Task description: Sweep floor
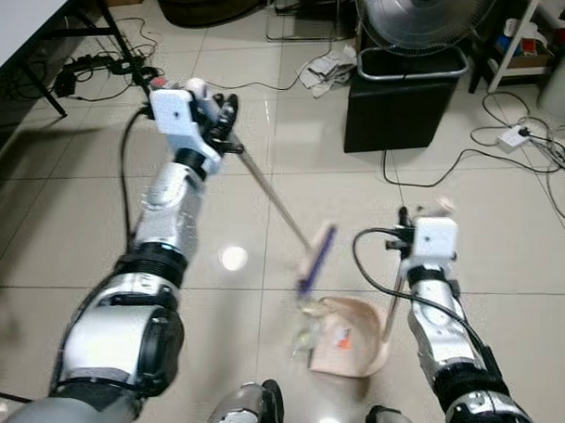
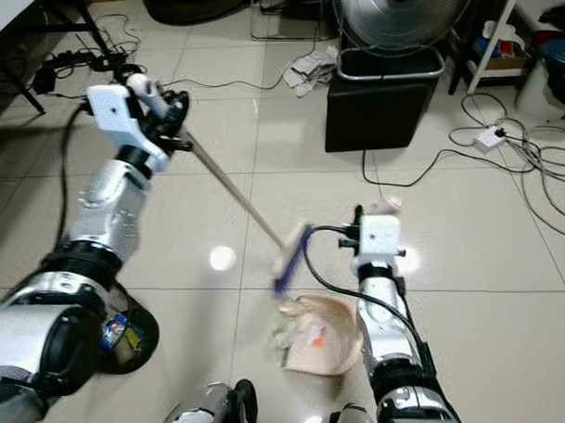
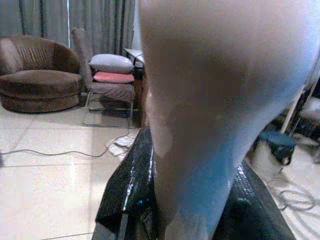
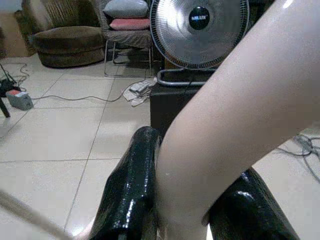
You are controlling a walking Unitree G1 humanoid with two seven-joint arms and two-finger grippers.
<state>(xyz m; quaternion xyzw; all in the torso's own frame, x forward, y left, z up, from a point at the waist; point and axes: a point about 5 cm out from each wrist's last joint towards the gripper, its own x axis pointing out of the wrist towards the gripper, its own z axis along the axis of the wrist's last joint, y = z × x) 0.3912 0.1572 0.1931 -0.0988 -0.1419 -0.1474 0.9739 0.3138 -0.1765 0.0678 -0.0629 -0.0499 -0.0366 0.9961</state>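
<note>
A: Status on the broom [image 1: 310,259]?
B: Left gripper [image 1: 222,126] is clamped on the top of its handle. Stick slants down toward the dustpan [image 1: 352,336]; the purple head sits just beside the pan's mouth, tilted.
A: Right side?
B: Right gripper [image 4: 185,210] is pinching the dustpan's pale handle between both fingers [image 4: 131,192]. Pan is on the tile floor [image 1: 78,214], scraps just outside its left edge.
A: Landmark?
B: Black bin [image 1: 398,99] stands beyond the dustpan, well apart, fan [image 4: 199,31] just behind it.
</note>
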